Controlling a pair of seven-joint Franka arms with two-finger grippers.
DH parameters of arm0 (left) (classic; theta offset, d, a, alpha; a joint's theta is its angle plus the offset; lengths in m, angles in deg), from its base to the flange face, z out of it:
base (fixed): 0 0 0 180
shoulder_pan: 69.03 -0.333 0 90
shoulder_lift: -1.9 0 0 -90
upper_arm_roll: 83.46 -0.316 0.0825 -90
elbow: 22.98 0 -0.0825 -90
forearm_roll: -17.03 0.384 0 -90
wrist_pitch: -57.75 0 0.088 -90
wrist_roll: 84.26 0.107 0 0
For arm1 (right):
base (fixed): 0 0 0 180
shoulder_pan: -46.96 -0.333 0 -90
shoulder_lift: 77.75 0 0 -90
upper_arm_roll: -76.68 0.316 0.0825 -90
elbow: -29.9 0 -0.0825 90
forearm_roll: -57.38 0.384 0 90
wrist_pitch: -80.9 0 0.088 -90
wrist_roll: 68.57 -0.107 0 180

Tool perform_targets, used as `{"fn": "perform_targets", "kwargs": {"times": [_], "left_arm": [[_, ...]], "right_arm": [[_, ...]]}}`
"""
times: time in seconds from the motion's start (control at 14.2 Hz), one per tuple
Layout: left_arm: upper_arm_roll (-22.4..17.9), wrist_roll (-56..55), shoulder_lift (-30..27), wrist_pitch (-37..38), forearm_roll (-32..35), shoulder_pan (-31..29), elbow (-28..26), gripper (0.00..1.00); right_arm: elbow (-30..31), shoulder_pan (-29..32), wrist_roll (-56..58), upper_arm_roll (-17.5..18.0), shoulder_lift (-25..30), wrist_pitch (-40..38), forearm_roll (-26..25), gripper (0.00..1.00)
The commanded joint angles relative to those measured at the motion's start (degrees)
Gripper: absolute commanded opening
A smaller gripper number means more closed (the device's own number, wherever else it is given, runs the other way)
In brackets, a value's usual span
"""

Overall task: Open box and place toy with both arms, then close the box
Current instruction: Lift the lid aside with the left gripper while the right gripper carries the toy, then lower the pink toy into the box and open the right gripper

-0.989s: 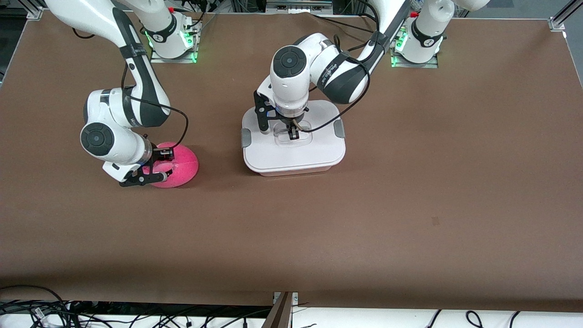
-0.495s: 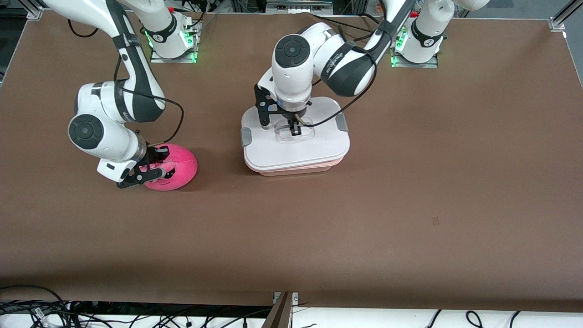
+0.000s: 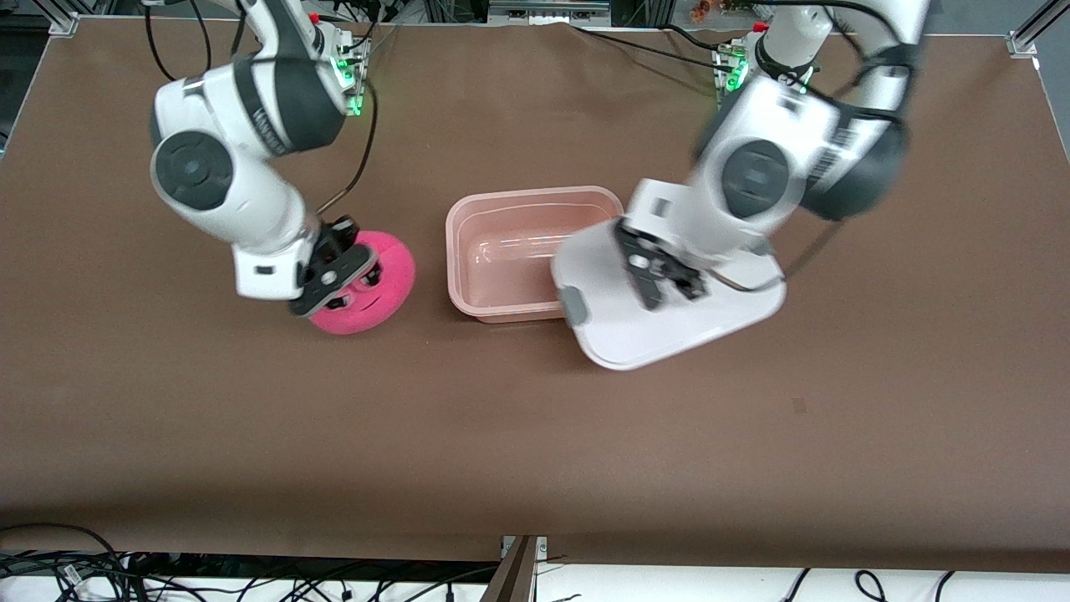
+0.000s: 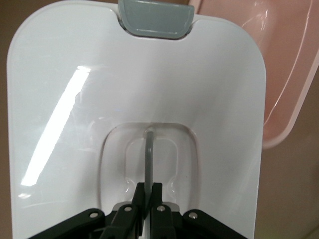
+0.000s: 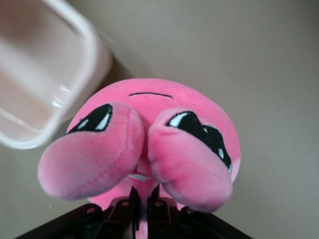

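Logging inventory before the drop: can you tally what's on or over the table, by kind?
Box, open tub: 1
Lid, held by left gripper: 1
Toy, held by right gripper: 1
Total: 3

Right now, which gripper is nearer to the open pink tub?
Left. The left gripper, shut on the white lid, hangs over the pink tub's edge. The right gripper, shut on the pink plush toy, is beside the tub, apart from it.

Open pink box (image 3: 501, 251) on brown table (image 3: 535, 435). Left gripper (image 3: 660, 276) holds white lid (image 3: 669, 322) tilted over box's edge. Right gripper (image 3: 338, 267) clamps pink toy (image 3: 372, 288) beside box.
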Motion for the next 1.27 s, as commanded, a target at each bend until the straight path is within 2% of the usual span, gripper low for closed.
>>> {"fn": "perform_targets", "kwargs": {"times": [0.0, 0.21, 0.42, 0.57, 0.92, 1.2], "left_arm": [[0.95, 6.9, 0.1, 5.88, -2.42, -9.26, 2.97, 0.0], [0.77, 7.61, 0.28, 7.2, -1.9, -14.2, 2.97, 0.0], [0.68, 7.7, 0.89, 8.42, -1.72, -15.62, 2.35, 0.0], [0.42, 7.7, 0.81, 9.92, -1.01, -15.79, 2.88, 0.0], [0.51, 9.98, 0.72, 11.07, -1.1, -17.9, 2.88, 0.0], [0.6, 9.98, 0.63, 11.33, -1.19, -17.81, 3.05, 0.0]], "right_arm": [[-4.24, -4.28, 7.3, 1.99, -1.13, -1.68, -0.56, 0.0], [-4.95, -12.97, 11.25, 2.08, -1.48, -0.72, -7.49, 0.0], [-8.55, -19.13, 11.44, 2.08, -5.6, -0.18, -10.94, 0.0], [-9.17, -20.55, 11.01, 2.08, -7.45, -0.1, -12.6, 0.0], [-9.17, -21.96, 8.81, 2.08, -13.07, 2.27, -12.44, 0.0], [-9.17, -22.58, 8.02, 1.99, -18.87, 8.59, -13.84, 0.0]]}}
